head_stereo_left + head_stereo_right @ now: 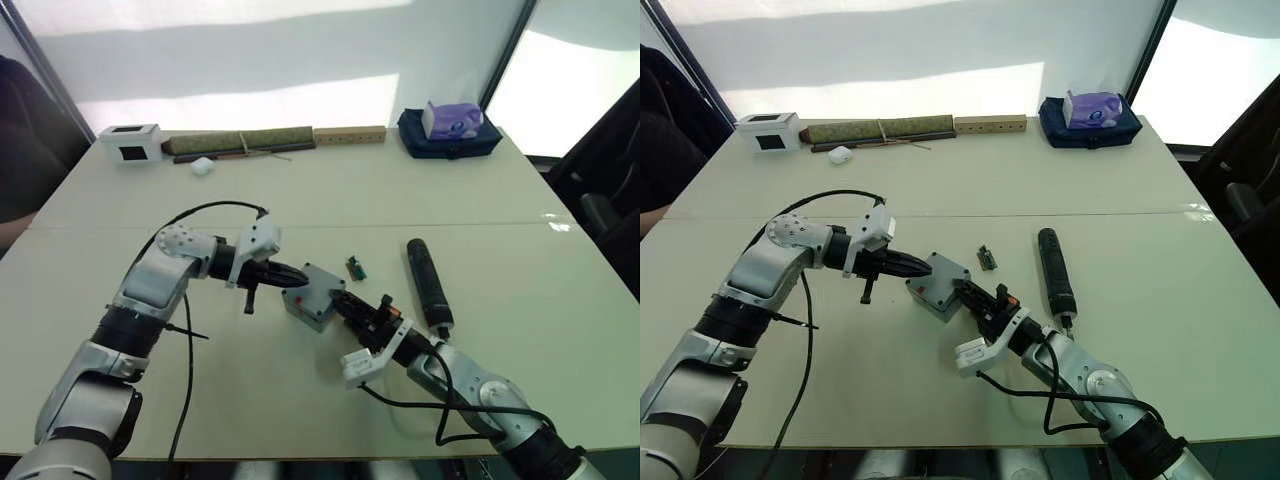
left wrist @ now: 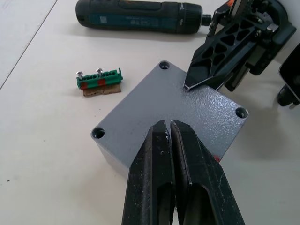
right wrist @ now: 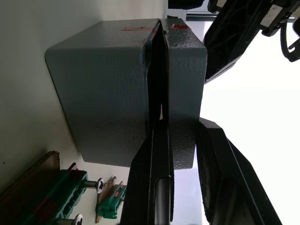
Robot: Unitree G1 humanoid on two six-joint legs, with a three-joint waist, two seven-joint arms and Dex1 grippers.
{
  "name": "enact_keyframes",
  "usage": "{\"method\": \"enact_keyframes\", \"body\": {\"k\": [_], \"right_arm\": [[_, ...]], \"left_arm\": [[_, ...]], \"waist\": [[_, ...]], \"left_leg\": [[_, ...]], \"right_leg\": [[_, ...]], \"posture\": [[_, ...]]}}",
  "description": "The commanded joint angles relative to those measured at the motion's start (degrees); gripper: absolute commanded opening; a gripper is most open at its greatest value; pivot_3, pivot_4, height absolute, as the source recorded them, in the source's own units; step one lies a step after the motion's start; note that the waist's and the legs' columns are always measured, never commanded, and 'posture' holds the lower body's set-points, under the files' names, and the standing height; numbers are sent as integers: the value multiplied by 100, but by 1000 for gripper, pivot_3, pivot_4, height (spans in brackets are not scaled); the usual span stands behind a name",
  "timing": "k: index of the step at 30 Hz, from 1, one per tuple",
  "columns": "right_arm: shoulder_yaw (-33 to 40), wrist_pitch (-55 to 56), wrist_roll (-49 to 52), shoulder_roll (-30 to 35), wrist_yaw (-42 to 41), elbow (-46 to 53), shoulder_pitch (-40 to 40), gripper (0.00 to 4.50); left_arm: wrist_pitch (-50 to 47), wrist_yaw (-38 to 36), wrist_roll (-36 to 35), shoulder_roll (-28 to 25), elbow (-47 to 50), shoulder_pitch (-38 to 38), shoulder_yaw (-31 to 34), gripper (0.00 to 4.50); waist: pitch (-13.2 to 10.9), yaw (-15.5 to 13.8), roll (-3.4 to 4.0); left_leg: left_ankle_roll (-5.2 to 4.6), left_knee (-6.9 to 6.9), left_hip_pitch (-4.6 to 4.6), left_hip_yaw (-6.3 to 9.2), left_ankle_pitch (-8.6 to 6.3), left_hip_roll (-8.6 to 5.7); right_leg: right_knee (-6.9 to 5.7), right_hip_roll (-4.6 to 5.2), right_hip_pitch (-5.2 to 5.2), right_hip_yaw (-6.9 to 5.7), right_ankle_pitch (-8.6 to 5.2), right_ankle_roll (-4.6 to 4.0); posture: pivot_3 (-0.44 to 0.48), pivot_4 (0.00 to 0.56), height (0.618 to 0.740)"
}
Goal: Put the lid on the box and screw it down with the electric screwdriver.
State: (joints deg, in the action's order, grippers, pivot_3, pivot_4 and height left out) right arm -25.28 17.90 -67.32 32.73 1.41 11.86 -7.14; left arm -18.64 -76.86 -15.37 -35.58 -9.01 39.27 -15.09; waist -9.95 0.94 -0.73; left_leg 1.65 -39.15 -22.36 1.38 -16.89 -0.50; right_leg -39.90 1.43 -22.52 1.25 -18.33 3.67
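The grey box [image 3: 108, 84] stands at the table's middle with the grey lid [image 2: 140, 108] lying on top of it, corners lined up. My left gripper [image 2: 167, 124] is shut, its tips resting on the lid's top from the left. From the right, my right gripper [image 1: 340, 300] straddles the lid's edge: one finger lies along the seam, the other touches the lid's top. The black electric screwdriver [image 1: 430, 285] lies on the table to the right of the box, with no gripper touching it.
A small green circuit piece [image 1: 355, 267] lies between box and screwdriver. Along the far edge are a white box with a dark window [image 1: 130, 143], a rolled green mat [image 1: 240, 143], a wooden bar [image 1: 350, 134] and a blue bag [image 1: 450, 135].
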Motion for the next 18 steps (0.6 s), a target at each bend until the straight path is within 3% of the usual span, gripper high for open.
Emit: {"method": "enact_keyframes", "body": {"k": [1, 10, 12, 18], "right_arm": [[-96, 50, -90, 146, -123, -205, 96, 174], [-109, 150, 102, 170, -212, -256, 117, 174], [-74, 192, 170, 209, -185, -229, 133, 1174], [17, 300, 421, 297, -399, -85, 94, 3239]], "left_arm": [[235, -70, 195, -16, -7, -10, -94, 100], [279, 83, 398, 114, 57, -196, -204, 100], [284, 147, 473, 131, 10, -217, -244, 0], [261, 490, 816, 189, -233, -212, -389, 0]], "waist": [[0, -2, 0], [3, -7, 0], [4, -11, -1], [22, -7, -21]], "left_leg": [[0, 0, 0, 0, 0, 0], [-1, 0, 11, 0, 0, 0], [-1, 0, 12, 0, 0, 0], [-4, 1, 64, 1, -3, 0]], "right_leg": [[0, 1, 1, 0, 0, 0], [0, 1, 13, 0, 0, 0], [0, 1, 14, 0, 0, 0], [4, 1, 66, 0, 0, 0]], "posture": [[0, 150, 740], [0, 150, 740], [0, 150, 740], [0, 150, 740]]}}
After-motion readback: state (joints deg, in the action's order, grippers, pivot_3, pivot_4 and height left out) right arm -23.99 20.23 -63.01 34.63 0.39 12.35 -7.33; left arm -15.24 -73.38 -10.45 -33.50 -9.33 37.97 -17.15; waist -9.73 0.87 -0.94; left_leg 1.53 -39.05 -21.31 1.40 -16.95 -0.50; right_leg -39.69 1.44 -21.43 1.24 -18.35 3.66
